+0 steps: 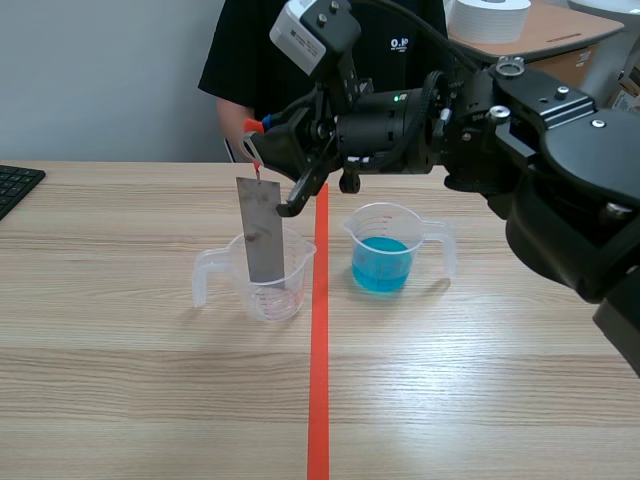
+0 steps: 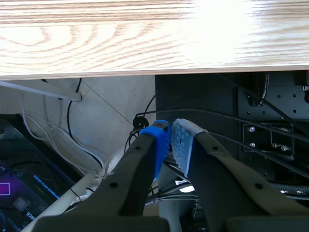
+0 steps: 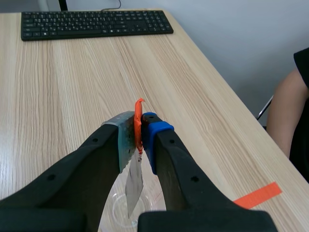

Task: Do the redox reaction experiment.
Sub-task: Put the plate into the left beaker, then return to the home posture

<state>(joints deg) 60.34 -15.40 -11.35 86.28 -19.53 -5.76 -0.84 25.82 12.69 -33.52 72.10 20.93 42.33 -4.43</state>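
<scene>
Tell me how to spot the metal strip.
Find the red tape line down the table. Just left of it stands a clear beaker; the strip hangs into it from the right fingers. It alone is flat and grey, with a red tab on top.

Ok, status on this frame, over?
Left gripper shut, empty, off the table. Right gripper shut on red tab; metal strip hangs into empty beaker. Blue-liquid beaker stands apart. Nothing in the way.
</scene>
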